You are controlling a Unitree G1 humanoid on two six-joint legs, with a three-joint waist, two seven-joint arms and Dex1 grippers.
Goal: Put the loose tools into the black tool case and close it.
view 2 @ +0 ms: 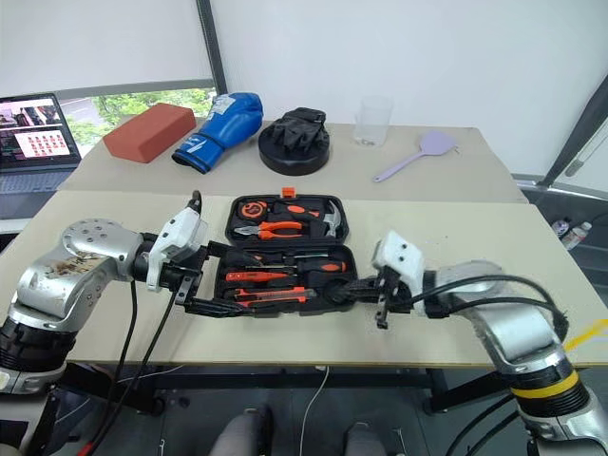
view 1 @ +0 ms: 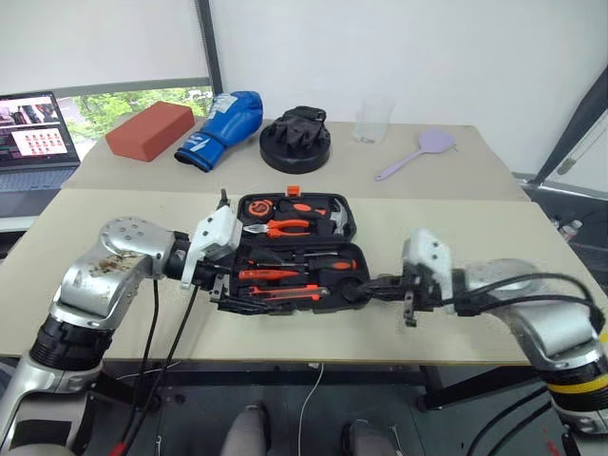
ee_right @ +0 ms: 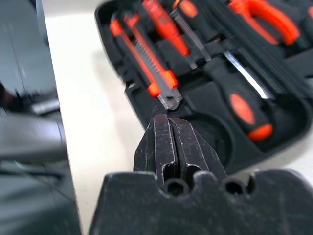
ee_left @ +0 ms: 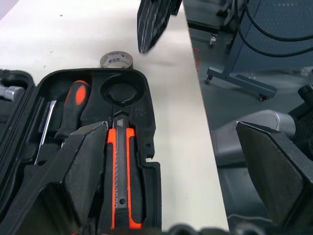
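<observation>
The black tool case (view 1: 350, 229) lies open in the middle of the table. Its near half holds an orange-black utility knife (view 1: 285, 294) and orange-and-black screwdrivers (view 1: 271, 274); the round recess (ee_left: 122, 93) is bare. A small tape roll (ee_left: 116, 59) lies on the table just past the case's right end. My left gripper (view 1: 233, 282) is open at the case's left end, one finger (ee_left: 83, 166) over the knife. My right gripper (view 1: 372, 285) is shut with nothing between its fingers, its tip at the case's right end, above the tape roll.
Pliers (view 1: 280, 228) and a hammer (view 1: 337, 220) sit in the case's far half. On the far table stand a red brick (view 1: 150, 129), a blue boxing glove (view 1: 220, 128), a black disc with gloves (view 1: 296, 141), a clear cup (view 1: 373, 119) and a purple spatula (view 1: 418, 152). A laptop (view 1: 33, 133) is at far left.
</observation>
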